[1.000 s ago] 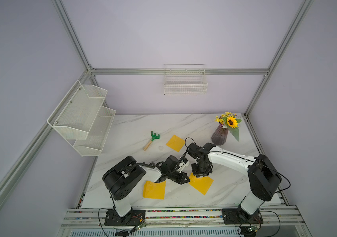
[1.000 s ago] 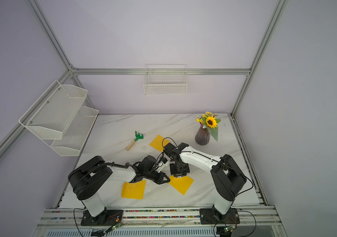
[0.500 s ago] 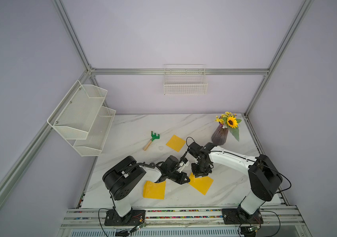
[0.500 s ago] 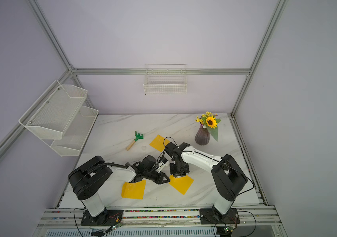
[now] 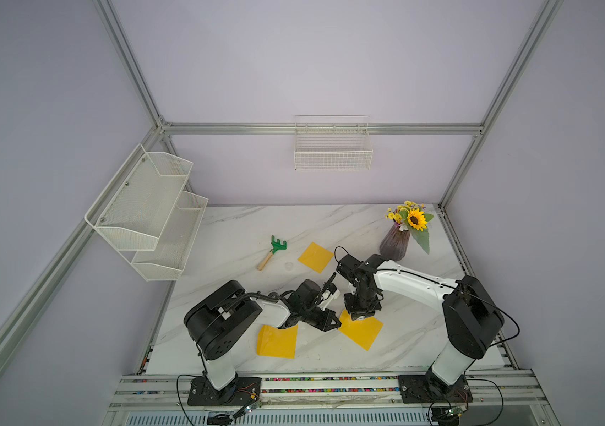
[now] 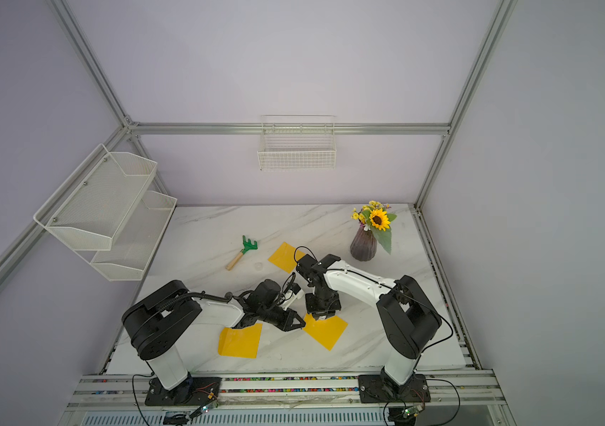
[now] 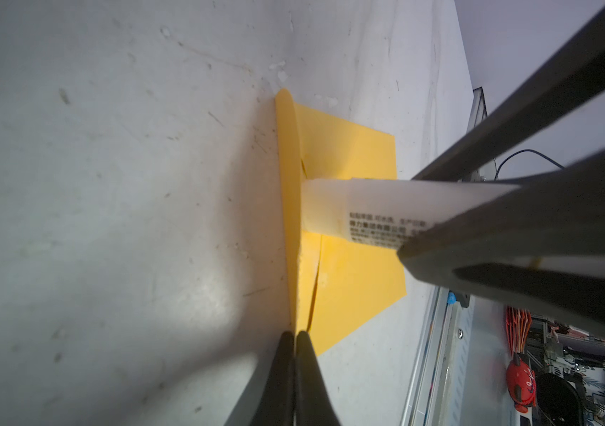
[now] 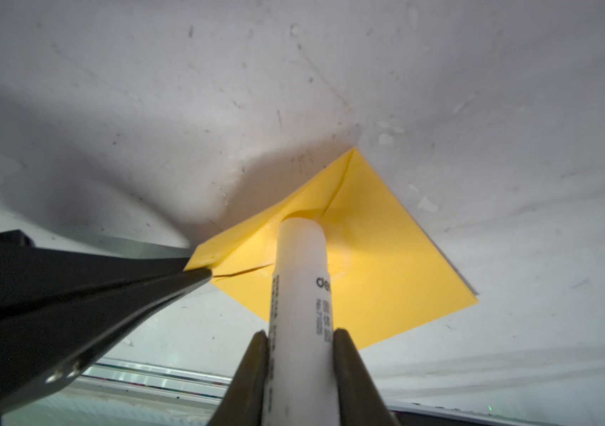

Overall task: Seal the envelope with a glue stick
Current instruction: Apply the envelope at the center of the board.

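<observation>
Clamping the glue stick [image 8: 301, 265] low on its white tube, the right gripper [image 8: 299, 333] has both jaws tight against the label, and the stick points down and away from the wrist. Its whitish tip presses on the envelope [image 8: 386, 265] just inside the raised flap, where the paper dents a little around it. The left gripper [image 7: 295, 335] has its jaws pressed together with no gap showing. They meet at the flap's corner, and the flap's thin edge runs right into them, so it looks pinched and held up off the envelope body. In the left wrist view the flap stands edge-on, with the stick's end touching its inner face.

Both top views show the two grippers close together near the front middle of the table [image 5: 238, 228], over the envelope's corner nearest the left arm — the rest lies flat toward the right arm's side. A second yellow sheet [image 5: 277, 341] lies flat near the left arm, partly under it, and a third [image 5: 315, 257] lies further back. A rake [image 5: 271, 250] lies left of that third sheet, apart from it. A vase [image 5: 395, 245] of flowers stands at the back right, well clear of the arms.
</observation>
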Controlling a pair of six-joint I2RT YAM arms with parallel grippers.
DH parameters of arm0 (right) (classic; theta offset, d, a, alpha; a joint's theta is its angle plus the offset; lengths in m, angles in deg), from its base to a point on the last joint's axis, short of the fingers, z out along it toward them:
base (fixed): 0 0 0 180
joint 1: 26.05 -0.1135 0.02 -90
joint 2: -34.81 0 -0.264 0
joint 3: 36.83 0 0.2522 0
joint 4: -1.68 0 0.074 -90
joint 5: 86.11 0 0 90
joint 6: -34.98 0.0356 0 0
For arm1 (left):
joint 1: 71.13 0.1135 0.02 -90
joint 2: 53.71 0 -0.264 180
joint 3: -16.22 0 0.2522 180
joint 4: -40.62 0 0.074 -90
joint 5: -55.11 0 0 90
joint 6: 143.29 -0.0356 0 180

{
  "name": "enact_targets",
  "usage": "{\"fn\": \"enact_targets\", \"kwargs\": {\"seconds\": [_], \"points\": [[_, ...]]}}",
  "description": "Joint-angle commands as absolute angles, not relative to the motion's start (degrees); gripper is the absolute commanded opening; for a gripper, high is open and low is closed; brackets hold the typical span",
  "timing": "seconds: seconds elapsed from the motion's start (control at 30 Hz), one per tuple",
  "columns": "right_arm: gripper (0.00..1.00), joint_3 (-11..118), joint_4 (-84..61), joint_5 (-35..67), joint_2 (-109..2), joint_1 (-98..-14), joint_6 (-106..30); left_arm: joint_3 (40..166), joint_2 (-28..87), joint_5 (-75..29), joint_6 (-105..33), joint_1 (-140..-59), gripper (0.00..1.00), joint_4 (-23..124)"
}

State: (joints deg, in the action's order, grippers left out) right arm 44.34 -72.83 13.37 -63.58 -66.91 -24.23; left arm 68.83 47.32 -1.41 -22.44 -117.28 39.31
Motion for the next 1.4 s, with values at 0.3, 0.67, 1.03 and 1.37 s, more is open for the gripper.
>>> {"fn": "enact_targets", "kwargs": {"seconds": [0.3, 0.67, 1.03, 1.37], "points": [[0.00, 43.32, -84.50, 0.95, -68.48, -67.27, -26.00, 69.64, 46.65, -1.76, -23.23, -117.34, 0.00, 39.70], [0.00, 41.47, -75.61, 23.08, -67.58, -68.83, -29.26, 70.23, 46.70, -2.06, -22.97, -117.37, 0.00, 39.93], [0.00, 42.24, -85.49, -3.83, -69.37, -68.85, -25.04, 69.73, 46.04, -2.39, -22.88, -117.37, 0.00, 40.20], [0.00, 35.61, -58.63, 14.07, -64.60, -69.18, -20.02, 69.61, 45.62, -2.81, -22.62, -117.34, 0.00, 40.02]]}}
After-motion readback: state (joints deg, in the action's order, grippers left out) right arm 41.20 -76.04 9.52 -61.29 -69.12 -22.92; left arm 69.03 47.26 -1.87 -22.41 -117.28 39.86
